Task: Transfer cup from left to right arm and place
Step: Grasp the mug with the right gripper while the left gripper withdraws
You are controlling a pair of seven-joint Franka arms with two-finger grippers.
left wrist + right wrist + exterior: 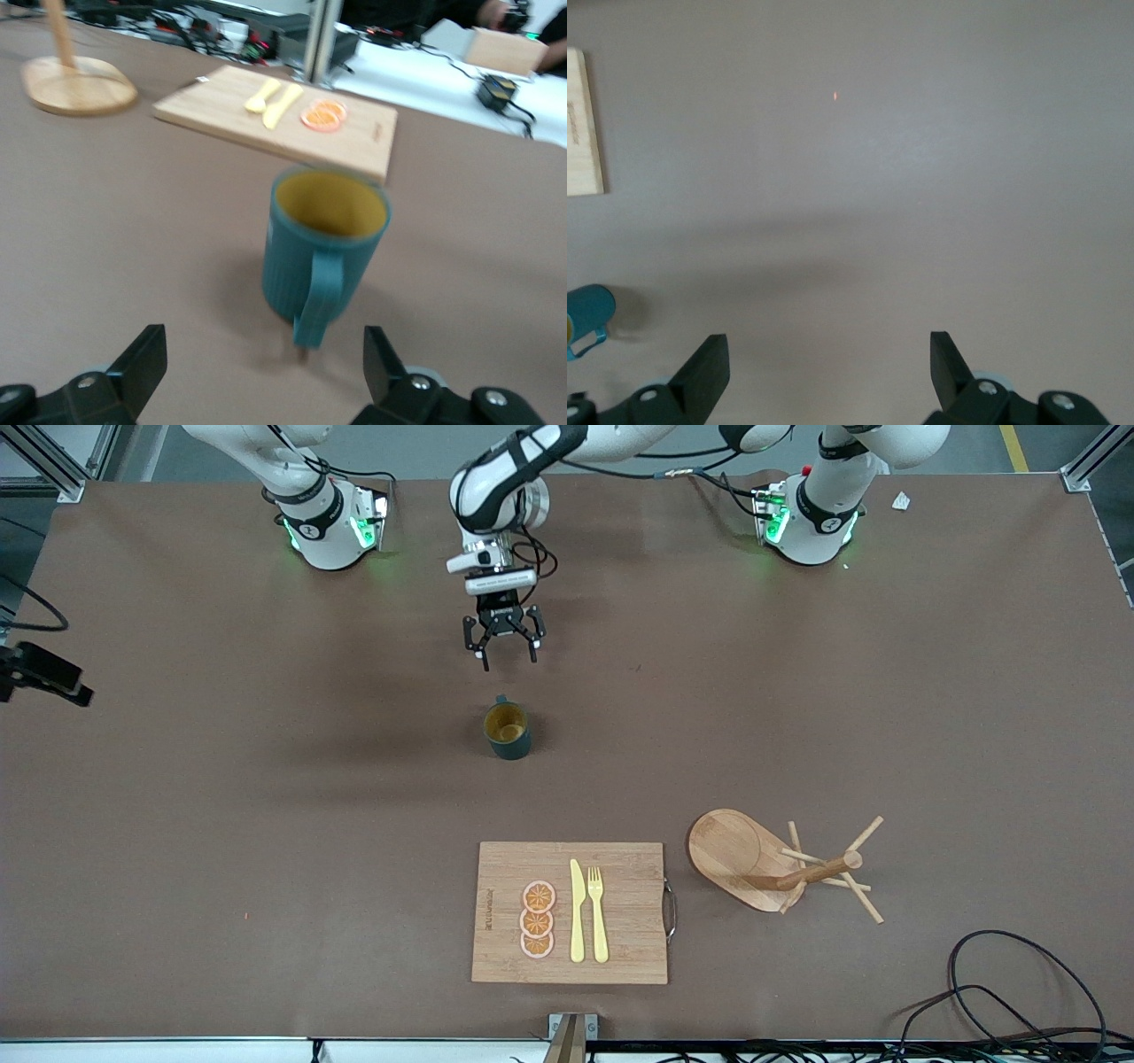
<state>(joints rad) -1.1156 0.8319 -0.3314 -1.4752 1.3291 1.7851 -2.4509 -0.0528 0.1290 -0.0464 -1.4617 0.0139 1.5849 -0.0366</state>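
Right now the small dark teal-green ribbed cup [508, 731] with the tan-yellow inside stands upright on the brown tabletop [266, 824], free of any grip. Directly ahead of it hangs the left pincer [503, 645], jaws spread and empty, above the tabletop just on the bases' side of the cup. In the left wrist view the cup's handle [316, 301] points straight back between the 2 fingers. The right pincer [824, 385] waits, open and empty, at the left edge of the front view, with the cup at the edge of its wrist view. Judging by this, the left arm is nearer.
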